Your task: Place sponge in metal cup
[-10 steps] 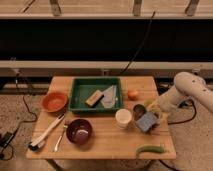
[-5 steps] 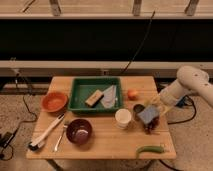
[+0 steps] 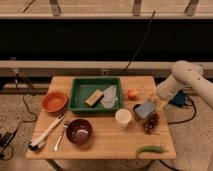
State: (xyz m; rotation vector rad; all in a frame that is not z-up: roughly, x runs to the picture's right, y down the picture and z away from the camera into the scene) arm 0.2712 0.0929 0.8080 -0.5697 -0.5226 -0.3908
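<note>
The blue-grey sponge [image 3: 145, 110] hangs tilted at the right side of the wooden table [image 3: 107, 145], held at its upper right corner by my gripper [image 3: 153, 102], which is shut on it. The arm reaches in from the right. The dark metal cup [image 3: 136, 107] stands directly left of and behind the sponge; only its left rim shows, the rest is hidden by the sponge. The sponge's lower edge is at about the cup's height, overlapping it.
A white cup [image 3: 123, 118] stands just left of the sponge. Dark grapes [image 3: 151, 123] lie below it, an orange [image 3: 132, 93] behind. A green tray [image 3: 80, 86] holds a tan block [image 3: 92, 98] and grey cloth [image 3: 108, 96]. Maroon bowl [image 3: 80, 131], orange bowl [image 3: 54, 101], brush [image 3: 44, 134], green pepper [image 3: 150, 149].
The gripper has lifted the sponge a little and carried it up and left, from beside the grapes to over the metal cup.
</note>
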